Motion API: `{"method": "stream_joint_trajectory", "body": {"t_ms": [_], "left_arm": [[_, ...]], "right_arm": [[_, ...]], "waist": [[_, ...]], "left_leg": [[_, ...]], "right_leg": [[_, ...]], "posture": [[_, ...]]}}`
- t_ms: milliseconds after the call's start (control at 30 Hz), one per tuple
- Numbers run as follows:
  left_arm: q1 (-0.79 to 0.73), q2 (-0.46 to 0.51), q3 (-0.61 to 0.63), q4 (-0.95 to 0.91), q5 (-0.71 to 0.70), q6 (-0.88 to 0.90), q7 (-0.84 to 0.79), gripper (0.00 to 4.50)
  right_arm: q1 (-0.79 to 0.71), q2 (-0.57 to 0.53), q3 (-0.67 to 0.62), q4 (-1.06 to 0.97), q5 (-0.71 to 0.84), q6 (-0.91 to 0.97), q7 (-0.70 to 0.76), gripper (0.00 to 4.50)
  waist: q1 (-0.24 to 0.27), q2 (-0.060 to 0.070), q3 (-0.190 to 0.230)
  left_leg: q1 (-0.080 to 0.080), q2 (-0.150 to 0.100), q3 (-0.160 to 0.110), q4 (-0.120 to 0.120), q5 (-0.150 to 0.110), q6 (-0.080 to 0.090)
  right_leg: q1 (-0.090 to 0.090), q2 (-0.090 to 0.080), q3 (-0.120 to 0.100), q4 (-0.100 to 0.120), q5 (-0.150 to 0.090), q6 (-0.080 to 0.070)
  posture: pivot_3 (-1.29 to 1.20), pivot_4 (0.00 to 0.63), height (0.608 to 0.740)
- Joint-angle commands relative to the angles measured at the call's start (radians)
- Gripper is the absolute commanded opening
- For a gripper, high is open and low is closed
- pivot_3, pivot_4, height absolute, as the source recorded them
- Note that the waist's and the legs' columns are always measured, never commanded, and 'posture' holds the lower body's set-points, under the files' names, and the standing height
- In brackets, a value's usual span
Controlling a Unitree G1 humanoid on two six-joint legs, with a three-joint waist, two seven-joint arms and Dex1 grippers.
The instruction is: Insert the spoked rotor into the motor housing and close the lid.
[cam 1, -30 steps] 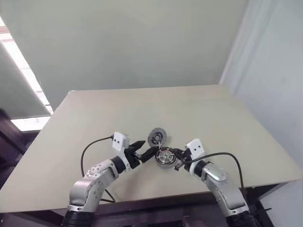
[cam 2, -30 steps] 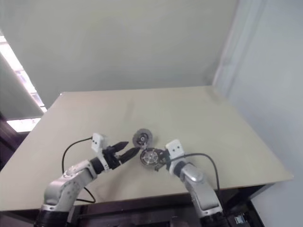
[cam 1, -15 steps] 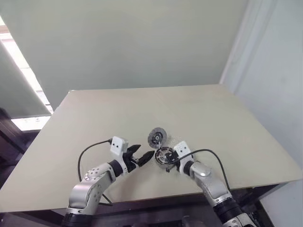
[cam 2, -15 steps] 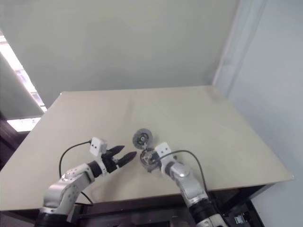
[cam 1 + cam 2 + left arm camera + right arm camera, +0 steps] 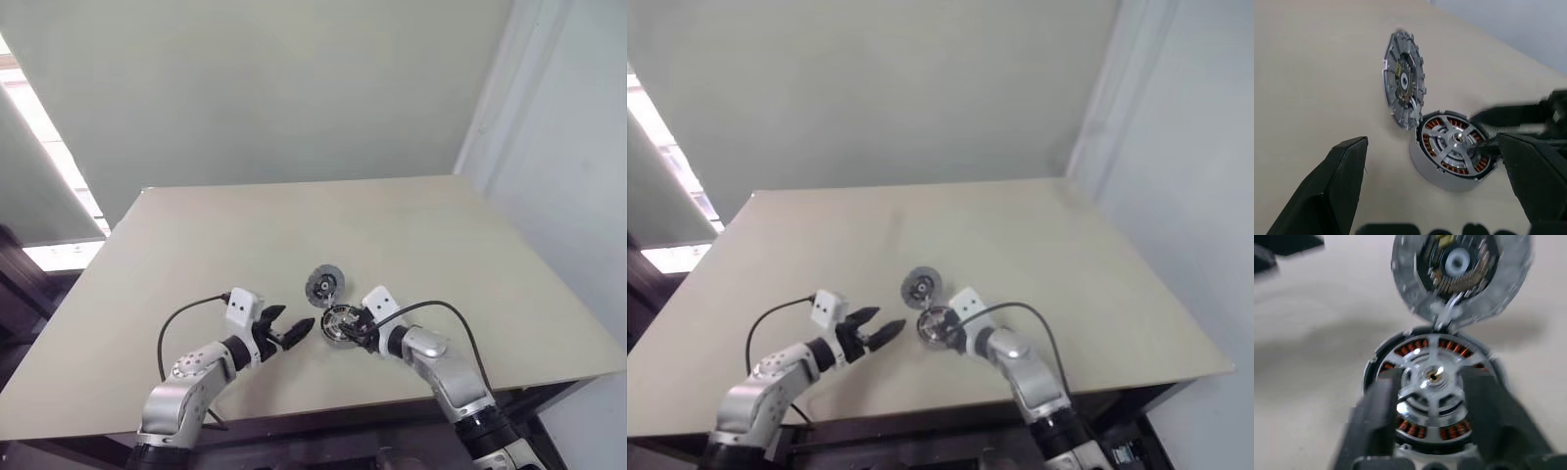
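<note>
Left eye view: motor housing (image 5: 340, 323) mid-table (image 5: 196, 255), well inside edges.

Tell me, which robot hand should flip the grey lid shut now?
Probably the right gripper: it sits right at the motor housing, where the spoked rotor already sits, beside the lid. The left gripper hangs open, apart from both.

You can see the near rim of the round copper-wound motor housing (image 5: 1432, 396): the right gripper's (image 5: 1432, 396) blurred black fingers (image 5: 1378, 418) cover only parts of its sides.
</note>
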Motion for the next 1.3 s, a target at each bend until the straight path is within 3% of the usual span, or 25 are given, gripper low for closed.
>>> {"method": "stream_joint_trajectory", "body": {"t_ms": [33,133,333,800,1300], "left_arm": [[0.005,0.008,0.016,-0.010,0.007,-0.023,-0.010,4.50],[0.016,0.018,0.013,-0.010,0.013,-0.019,-0.018,4.50],[0.031,0.031,-0.001,0.008,0.042,-0.019,-0.028,4.50],[0.033,0.019,0.009,0.003,0.049,-0.015,-0.022,4.50],[0.036,0.013,0.004,0.003,0.057,-0.021,-0.021,4.50]], "right_arm": [[0.008,-0.076,0.064,-0.144,-0.051,0.014,0.050,3.46],[0.014,-0.160,0.128,-0.201,-0.108,0.024,0.088,4.47],[-0.005,-0.266,0.254,-0.222,-0.232,-0.007,0.149,4.47],[-0.074,-0.229,0.319,0.000,-0.395,-0.158,0.094,4.47],[-0.069,-0.200,0.330,0.029,-0.454,-0.224,0.138,4.47]], "waist": [[0.000,0.000,0.000],[0.001,0.000,0.000],[0.000,-0.001,0.000],[0.001,-0.001,0.000],[-0.001,-0.002,0.000]], "left_leg": [[0.000,0.000,0.000,0.000,0.000,0.000],[0.000,0.000,0.000,0.000,0.000,0.000],[0.001,0.000,0.001,0.001,0.000,0.000],[0.001,0.000,0.000,0.001,0.000,0.000],[0.006,0.001,0.001,0.000,0.000,0.000]], "right_leg": [[0.000,0.000,0.000,0.000,0.000,0.000],[0.000,0.000,0.000,0.000,0.000,0.000],[0.001,0.000,0.000,0.000,0.000,0.000],[0.001,0.000,-0.001,0.000,0.000,0.000],[0.004,0.000,-0.001,0.001,0.000,0.000]], "posture": [[0.00,0.000,0.740],[0.00,0.000,0.740],[0.00,0.000,0.740],[0.00,0.000,0.740],[0.00,0.000,0.740]]}}
